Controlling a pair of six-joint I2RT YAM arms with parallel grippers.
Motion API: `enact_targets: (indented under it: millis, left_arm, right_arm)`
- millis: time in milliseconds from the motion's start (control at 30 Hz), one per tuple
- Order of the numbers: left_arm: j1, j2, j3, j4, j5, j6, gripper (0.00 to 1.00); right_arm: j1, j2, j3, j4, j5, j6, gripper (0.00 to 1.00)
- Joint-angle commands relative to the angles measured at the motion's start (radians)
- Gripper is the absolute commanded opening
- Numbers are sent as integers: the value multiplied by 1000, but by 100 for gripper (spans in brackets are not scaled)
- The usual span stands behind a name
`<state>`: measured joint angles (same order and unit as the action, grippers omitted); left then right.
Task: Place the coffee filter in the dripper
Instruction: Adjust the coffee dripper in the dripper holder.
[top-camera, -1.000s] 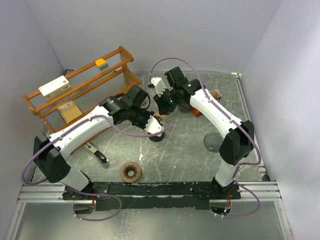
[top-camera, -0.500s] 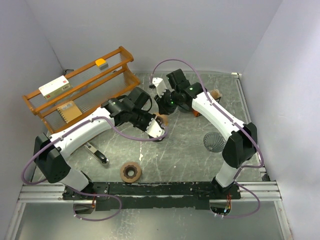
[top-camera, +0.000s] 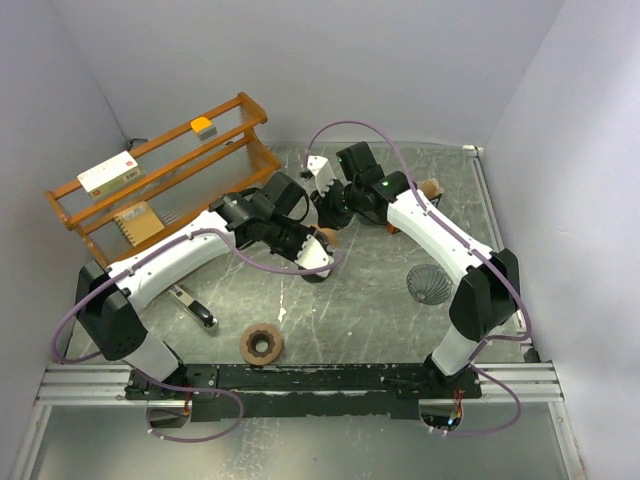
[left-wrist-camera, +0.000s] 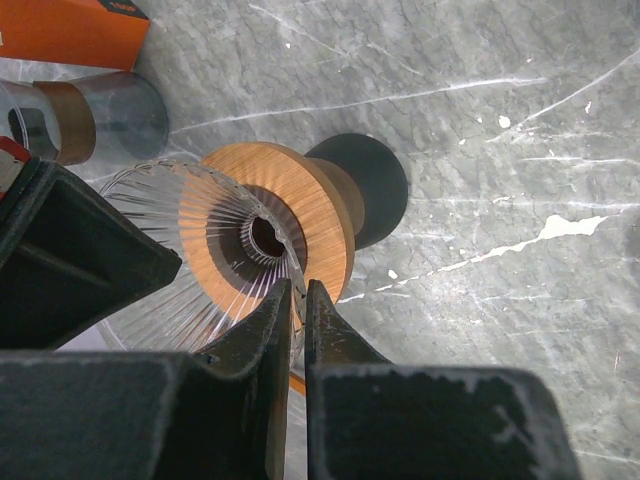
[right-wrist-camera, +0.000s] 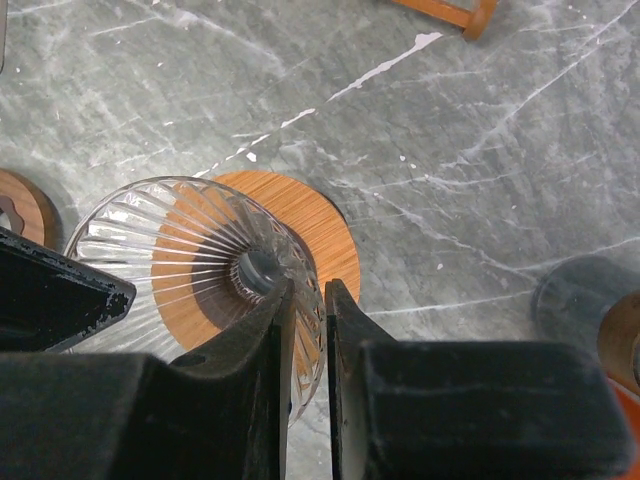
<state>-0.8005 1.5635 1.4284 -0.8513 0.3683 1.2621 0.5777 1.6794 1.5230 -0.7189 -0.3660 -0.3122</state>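
Observation:
The dripper (top-camera: 323, 239) is a clear ribbed glass cone with a wooden collar (left-wrist-camera: 325, 215), and it sits mid-table between both arms. My left gripper (left-wrist-camera: 297, 291) is shut on the near part of its glass rim. From the other side, my right gripper (right-wrist-camera: 308, 292) pinches the rim of the dripper (right-wrist-camera: 190, 250) too. A brown fluted wooden ring (top-camera: 262, 343) lies alone near the front edge, apart from both grippers.
A black round base (left-wrist-camera: 372, 185) shows just beyond the dripper. A dark ribbed cone (top-camera: 430, 284) stands to the right. An orange box (left-wrist-camera: 70, 30) and a grey cylinder (left-wrist-camera: 128, 112) sit behind. The wooden rack (top-camera: 150, 175) fills the back left, with a black-handled tool (top-camera: 193, 308) in front of it.
Both pairs of jaws have narrowed onto the dripper's rim. The left gripper shifted slightly right and back, and the right arm edged along with it.

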Motion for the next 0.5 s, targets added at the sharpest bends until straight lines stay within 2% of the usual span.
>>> enact_targets:
  millis: [0, 467]
  left_arm:
    - [8, 87, -17, -76, -40, -45, 10]
    - [17, 102, 38, -98, -30, -75, 11]
  right_arm:
    - [1, 54, -72, -89, 68, -36, 12]
    - [-4, 72, -131, -69, 91, -49, 11]
